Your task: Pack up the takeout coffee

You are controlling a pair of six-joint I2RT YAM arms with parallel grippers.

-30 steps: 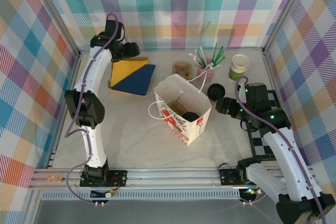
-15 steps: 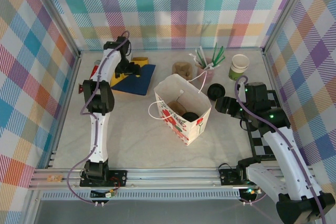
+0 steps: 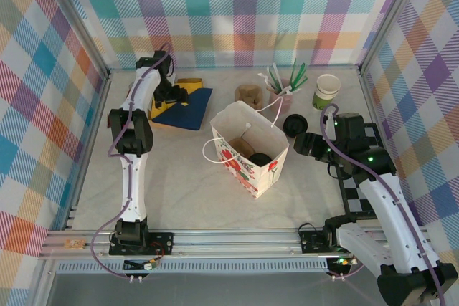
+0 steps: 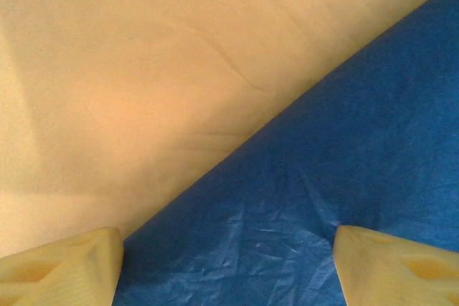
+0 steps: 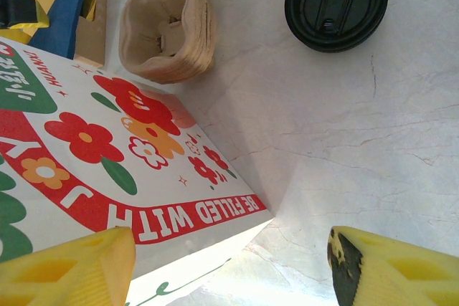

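Tabletop (image 3: 179, 177) with takeout coffee (image 3: 259, 158) upright in bag (image 3: 247, 171); left claw (image 4: 228, 252), right claw (image 5: 231, 252) each agape

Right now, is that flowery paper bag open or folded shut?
Open. The paper bag stands upright, its mouth gaping wide toward the overhead camera, with things visible inside.

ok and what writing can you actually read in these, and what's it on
"BE FILLED WITH JOY": white capitals on the red band of the paper bag, upside down in the right wrist view, a flower for the O.
White lettering on the bag's green patch: partly out of frame, unreadable.
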